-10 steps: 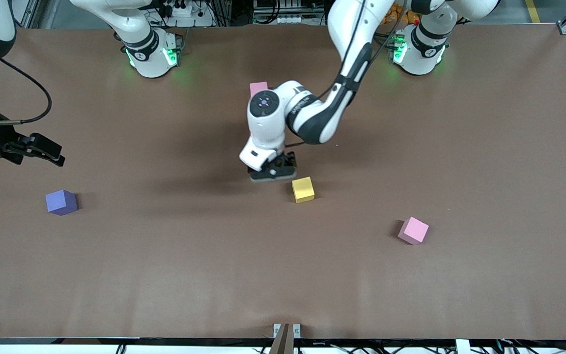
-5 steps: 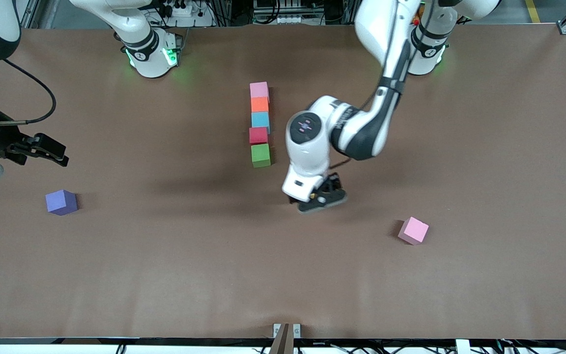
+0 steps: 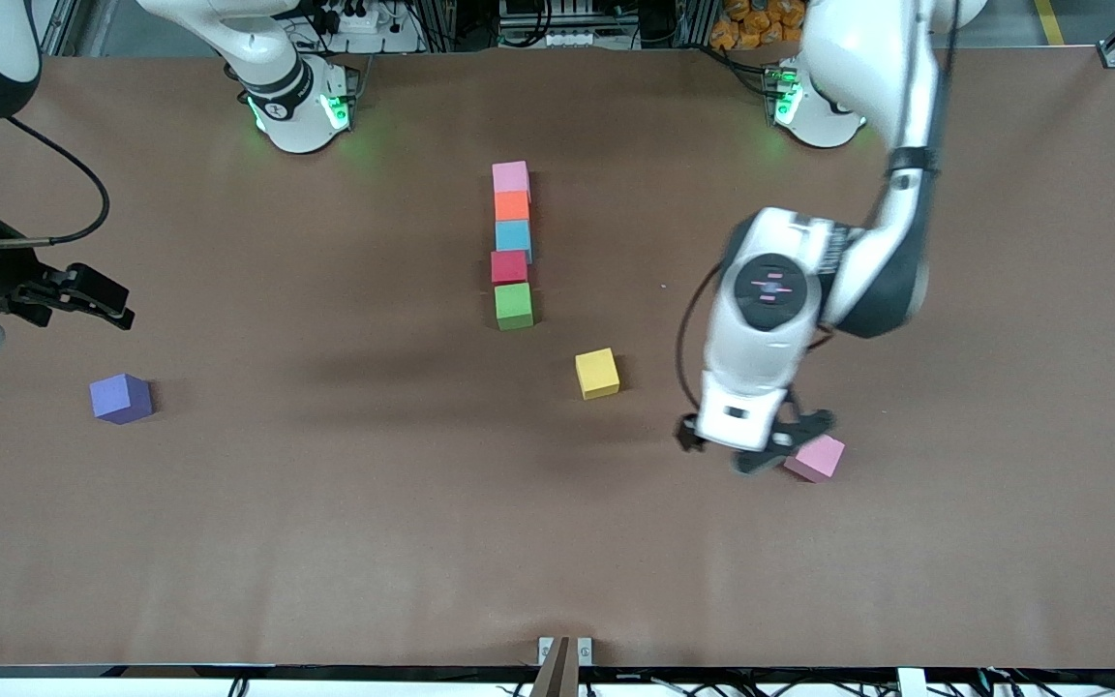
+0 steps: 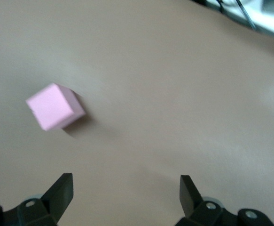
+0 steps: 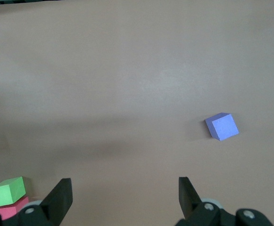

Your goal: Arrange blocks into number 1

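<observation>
A: Brown bench (image 3: 325, 542) first. Carrying 8 cubes.

B: Then the arms. Left tool (image 3: 756, 447) up over the bench, just beside the loose pink block (image 3: 815, 458), fingers (image 4: 61, 190) spread apart, gripping nothing. Right tool (image 3: 83, 293) over the right arm's end of the bench, waiting, fingers (image 5: 60, 196) apart too, empty.

A: Now the blocks. 5 touching in 1 straight column mid-bench: pink block in the column (image 3: 510, 177) farthest from the front camera, then orange block (image 3: 511, 205), blue block (image 3: 513, 235), red block (image 3: 509, 266), green block (image 3: 514, 306) nearest.

B: And 3 loose ones. Yellow block (image 3: 597, 374) nearer the camera than the green, slightly toward the left arm's end, apart from the column. Loose pink resting turned at an angle, well apart from the yellow. Purple block (image 3: 120, 398) alone near the right arm's end, well apart from everything.
</observation>
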`<state>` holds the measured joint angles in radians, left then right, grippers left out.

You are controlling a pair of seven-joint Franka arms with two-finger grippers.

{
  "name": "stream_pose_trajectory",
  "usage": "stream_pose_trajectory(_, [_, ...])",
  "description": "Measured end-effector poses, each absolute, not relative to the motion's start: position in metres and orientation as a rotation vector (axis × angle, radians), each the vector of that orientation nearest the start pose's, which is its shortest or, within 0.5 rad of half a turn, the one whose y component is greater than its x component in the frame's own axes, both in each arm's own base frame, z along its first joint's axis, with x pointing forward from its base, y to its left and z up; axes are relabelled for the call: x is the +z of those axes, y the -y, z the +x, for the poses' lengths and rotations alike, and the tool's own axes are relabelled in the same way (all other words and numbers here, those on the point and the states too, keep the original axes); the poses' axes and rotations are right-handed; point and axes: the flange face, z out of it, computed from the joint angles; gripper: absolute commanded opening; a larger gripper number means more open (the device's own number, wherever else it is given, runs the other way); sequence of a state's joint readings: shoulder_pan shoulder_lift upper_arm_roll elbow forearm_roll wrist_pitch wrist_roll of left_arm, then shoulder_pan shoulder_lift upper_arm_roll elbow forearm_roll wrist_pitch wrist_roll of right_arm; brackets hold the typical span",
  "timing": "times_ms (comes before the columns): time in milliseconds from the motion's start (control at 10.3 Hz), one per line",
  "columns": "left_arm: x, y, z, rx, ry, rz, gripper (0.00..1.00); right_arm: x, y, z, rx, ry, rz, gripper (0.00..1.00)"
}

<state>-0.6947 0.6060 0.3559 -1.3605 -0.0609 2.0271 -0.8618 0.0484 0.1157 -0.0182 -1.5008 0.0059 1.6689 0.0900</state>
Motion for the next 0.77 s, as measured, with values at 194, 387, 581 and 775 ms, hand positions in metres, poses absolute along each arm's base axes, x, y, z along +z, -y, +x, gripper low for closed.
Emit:
stream_pose_trajectory(194, [0.41,0.236,0.673,-0.14,0.658,-2.97,1.0,0.599,-0.023,0.597,-0.086,-0.15,-3.174,1.0])
stream_pose_trajectory(387, [0.406,0.189,0.681,-0.068,0.575,-2.969,1.0,0.6,-0.036,0.593,-0.089,-0.276,-3.17,1.0])
stream_pose_trajectory(581, [0.408,0.13,0.687,-0.006,0.533,-2.97,1.0,0.594,-0.044,0.592,-0.072,-0.279,-3.167,1.0])
stream_pose_trajectory(775, [0.432,0.067,0.676,0.044,0.568,-3.01,1.0,0.586,-0.059,0.594,-0.082,-0.245,-3.167,1.0])
